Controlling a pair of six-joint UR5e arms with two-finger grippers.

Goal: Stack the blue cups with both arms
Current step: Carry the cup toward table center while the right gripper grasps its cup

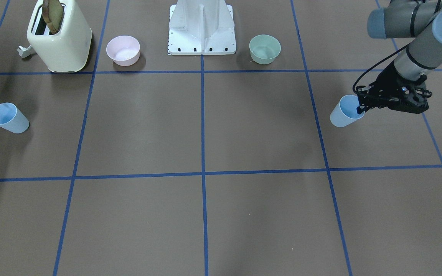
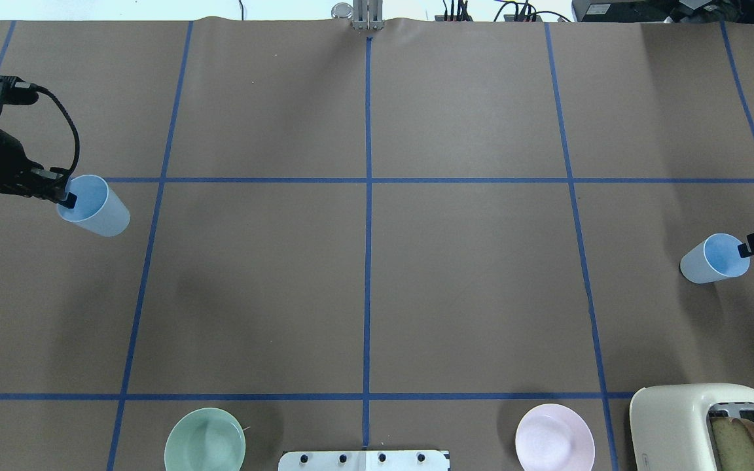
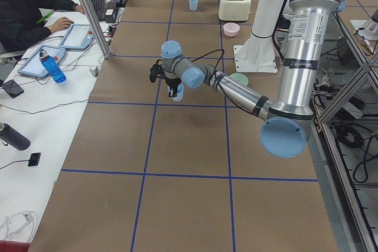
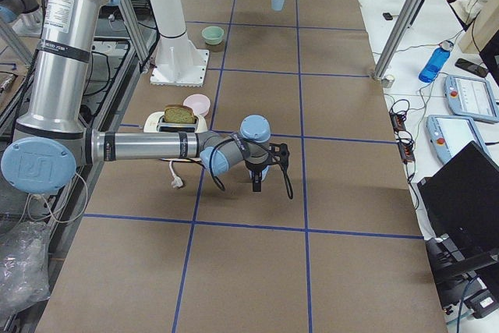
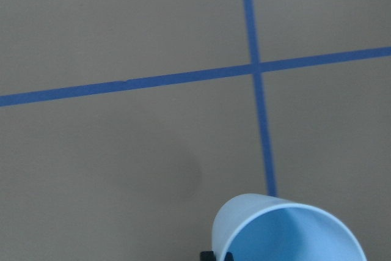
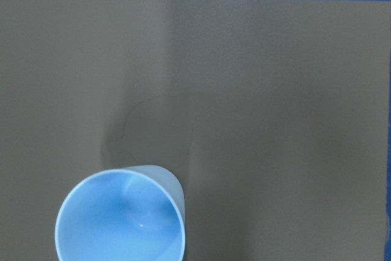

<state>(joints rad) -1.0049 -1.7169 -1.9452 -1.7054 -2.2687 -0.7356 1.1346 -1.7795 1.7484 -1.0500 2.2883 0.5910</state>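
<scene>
At opposite ends of the brown desk, well apart, the left arm's black fingers pinch the rim of one upright pale-blue tapered plastic cup, and the right arm's open fingers hover by its twin, both mouths up.

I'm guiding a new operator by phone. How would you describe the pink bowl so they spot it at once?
Find the white pedestal at the robot's edge of the table. Between it and the cream toaster sits the pink bowl. Its only look-alike, the green bowl, sits on the pedestal's opposite side.
</scene>
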